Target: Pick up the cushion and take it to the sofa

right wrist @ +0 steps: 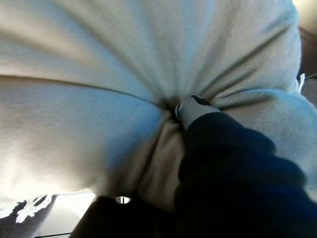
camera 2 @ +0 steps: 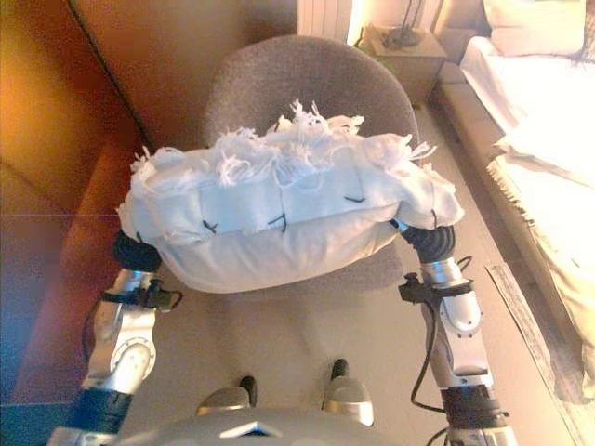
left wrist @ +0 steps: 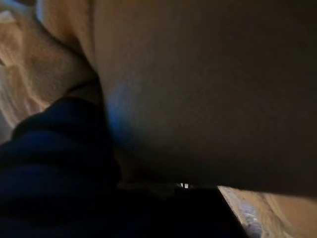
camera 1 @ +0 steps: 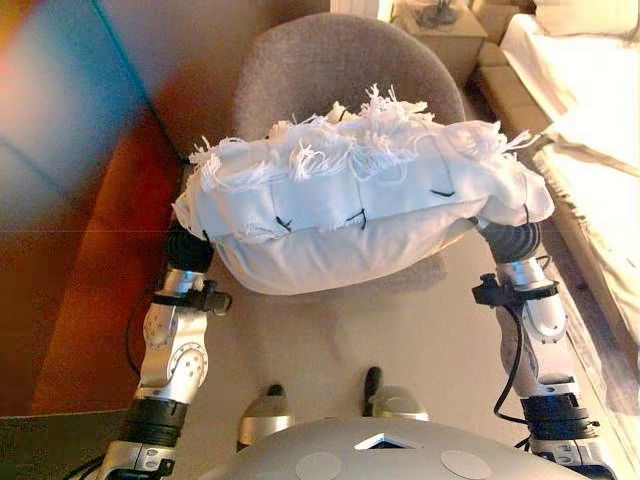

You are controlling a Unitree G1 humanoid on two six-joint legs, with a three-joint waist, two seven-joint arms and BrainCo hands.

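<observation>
Cushion (camera 1: 355, 215) first: you see it across the middle of the eye views, white, with a shaggy fringe along its top and small dark stitches on its front panel, held up between the two arms above the seat of a grey chair (camera 1: 330, 65).

Your left hand (camera 1: 188, 245) shows only as a dark ribbed cover tucked under the cushion's left end. Its fingers are buried in the fabric, so you cannot tell from these views whether they are curled or straight; its wrist view is filled by the cushion's shaded underside.

Your right hand (right wrist: 195, 110) sits at the cushion's right end. In its wrist view one silver finger presses deep into the cloth, which puckers around it. The rest of that hand is hidden, so its grip cannot be judged either.

The chair's rounded back rises behind the cushion in the upper centre. A pale sofa (camera 1: 585, 90) runs down the right edge of the frame, well apart from the cushion.
</observation>
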